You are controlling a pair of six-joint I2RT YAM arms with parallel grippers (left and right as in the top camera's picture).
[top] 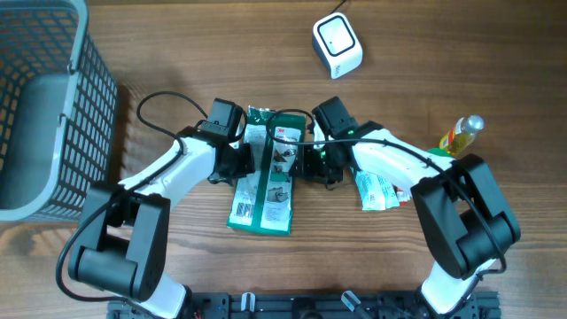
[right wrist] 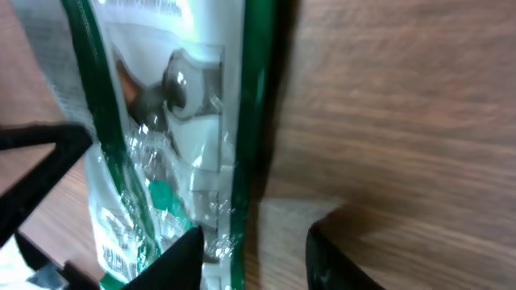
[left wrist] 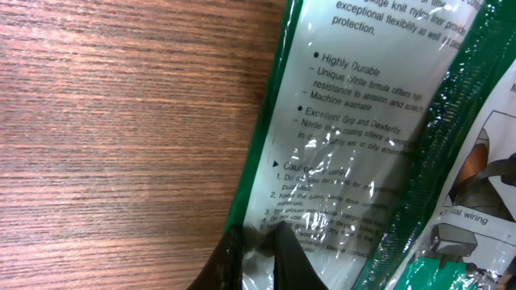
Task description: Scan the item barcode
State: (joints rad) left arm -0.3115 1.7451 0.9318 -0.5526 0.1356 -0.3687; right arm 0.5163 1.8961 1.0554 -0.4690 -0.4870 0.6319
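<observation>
One green glove packet (top: 266, 182) lay flat; left gripper (left wrist: 256, 246) pinched its left edge, right gripper (right wrist: 254, 250) stood spread astride its right edge; bare wood beyond it reached one scanner (top: 337, 46)

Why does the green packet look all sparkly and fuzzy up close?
Left wrist view: light glints white off the crinkly green packet, yet its print is readable. Right wrist view: the packet looks smeared and blurry. Overhead view: evenly lit, fairly sharp.
</observation>
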